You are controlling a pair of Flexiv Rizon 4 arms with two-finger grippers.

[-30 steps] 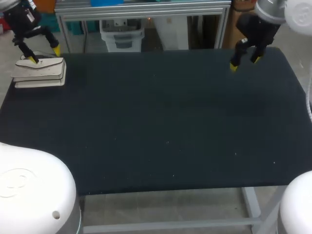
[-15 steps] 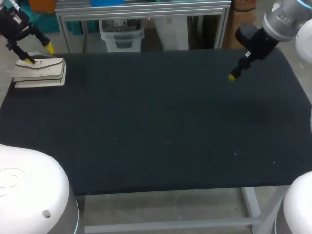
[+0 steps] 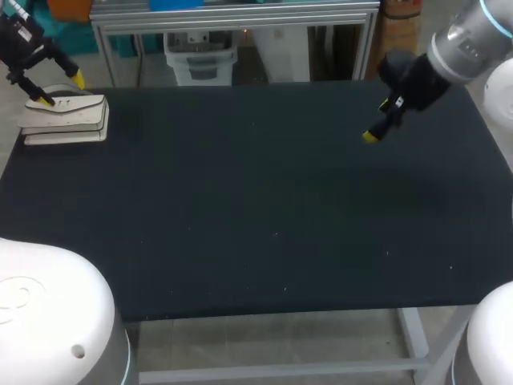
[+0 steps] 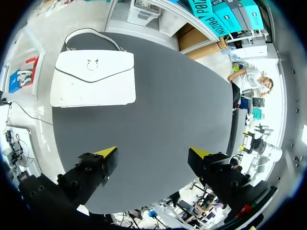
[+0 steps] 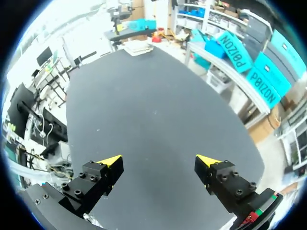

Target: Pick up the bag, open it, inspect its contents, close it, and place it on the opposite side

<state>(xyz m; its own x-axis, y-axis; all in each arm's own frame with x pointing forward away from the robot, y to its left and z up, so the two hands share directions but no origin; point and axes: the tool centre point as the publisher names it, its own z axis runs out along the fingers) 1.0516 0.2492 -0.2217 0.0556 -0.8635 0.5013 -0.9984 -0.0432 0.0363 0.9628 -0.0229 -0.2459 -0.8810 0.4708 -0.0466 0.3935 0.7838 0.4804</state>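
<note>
Fingers (image 4: 106, 154) of the left gripper (image 4: 153, 154) stand wide apart with nothing between them, only dark table (image 4: 168, 110) beneath. That gripper (image 3: 60, 90) hangs over the far-left corner, its arm coming in steeply from the left edge with the fingers pointing down. The white bag (image 3: 64, 119) lies flat in that same corner, flap side up with its clasp showing (the thin strap (image 4: 91, 32) curls off its top edge). In the left wrist view the bag (image 4: 93, 79) sits ahead of the finger tips and apart from them.

The right arm (image 3: 457, 48) enters from the far-right corner and slants down toward the middle, so the right gripper (image 3: 373, 135) hovers above the far right part of the table, tilted leftward. Its fingers (image 5: 111, 161) are likewise spread wide and hold nothing, as the right wrist view shows the right gripper (image 5: 158, 160) over bare tabletop, with the bag (image 5: 136, 47) small at the far end, well apart.
</note>
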